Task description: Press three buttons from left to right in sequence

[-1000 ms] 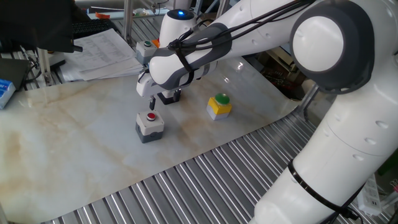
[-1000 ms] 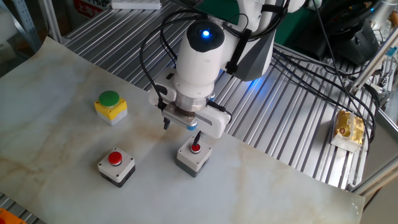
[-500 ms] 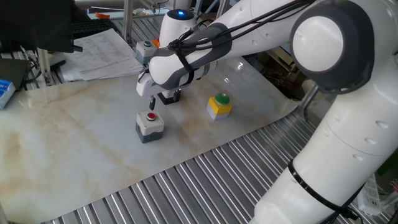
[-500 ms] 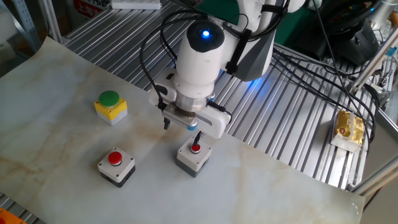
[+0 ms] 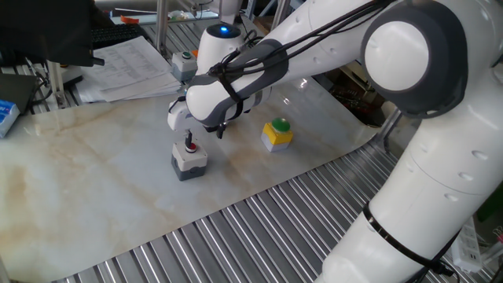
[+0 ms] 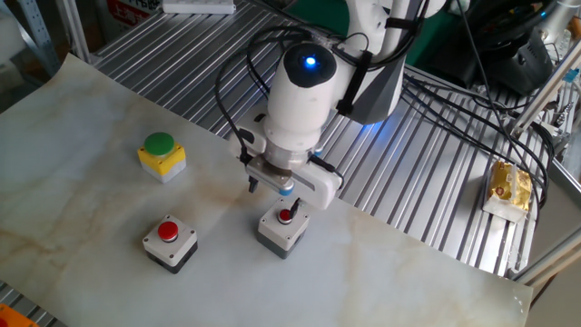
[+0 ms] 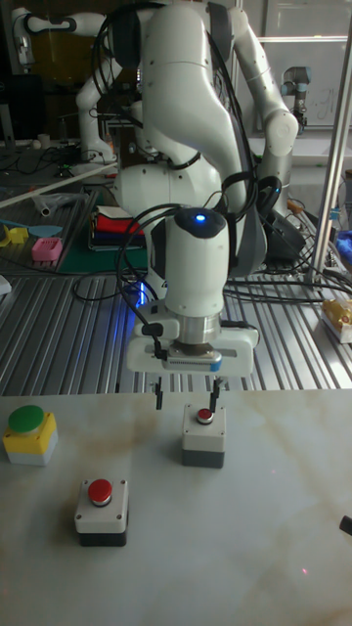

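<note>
Hand (image 7: 185, 394) fingertip over red button (image 7: 204, 417).

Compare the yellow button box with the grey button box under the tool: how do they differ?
The yellow box carries a large green dome; the grey box has a small red button and a dark base. The yellow box stands free, apart from the arm, while one finger of the open tool is at the grey box's red button. Both stand upright on the marbled table.
</note>
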`<act>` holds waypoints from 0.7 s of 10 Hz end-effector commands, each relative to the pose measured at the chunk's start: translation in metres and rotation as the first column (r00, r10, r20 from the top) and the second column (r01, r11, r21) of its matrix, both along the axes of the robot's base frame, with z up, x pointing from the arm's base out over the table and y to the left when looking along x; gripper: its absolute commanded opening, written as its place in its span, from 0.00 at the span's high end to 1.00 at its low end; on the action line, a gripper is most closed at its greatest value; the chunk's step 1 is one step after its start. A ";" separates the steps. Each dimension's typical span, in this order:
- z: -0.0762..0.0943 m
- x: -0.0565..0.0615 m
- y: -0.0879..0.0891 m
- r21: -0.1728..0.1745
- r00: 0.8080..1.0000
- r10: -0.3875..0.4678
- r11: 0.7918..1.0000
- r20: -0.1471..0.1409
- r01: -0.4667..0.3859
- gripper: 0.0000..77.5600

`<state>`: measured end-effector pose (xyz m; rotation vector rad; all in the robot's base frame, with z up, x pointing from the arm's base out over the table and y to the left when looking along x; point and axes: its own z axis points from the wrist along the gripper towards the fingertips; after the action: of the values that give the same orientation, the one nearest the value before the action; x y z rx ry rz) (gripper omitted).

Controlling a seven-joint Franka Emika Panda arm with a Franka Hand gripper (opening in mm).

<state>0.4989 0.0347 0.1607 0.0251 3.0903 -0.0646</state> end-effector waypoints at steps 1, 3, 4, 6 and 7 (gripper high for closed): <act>0.009 0.002 -0.003 0.027 1.000 0.002 1.000 -0.001 -0.002 0.00; 0.009 0.002 -0.003 0.024 1.000 0.003 1.000 -0.001 -0.003 0.00; 0.009 0.002 -0.003 0.018 1.000 0.005 1.000 -0.001 -0.005 0.00; 0.008 0.002 -0.004 -0.013 1.000 0.018 1.000 0.000 -0.018 0.00; 0.007 0.002 -0.003 -0.013 1.000 0.018 1.000 0.001 -0.018 0.00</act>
<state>0.5002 0.0312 0.1671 -0.0013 3.0919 -0.0836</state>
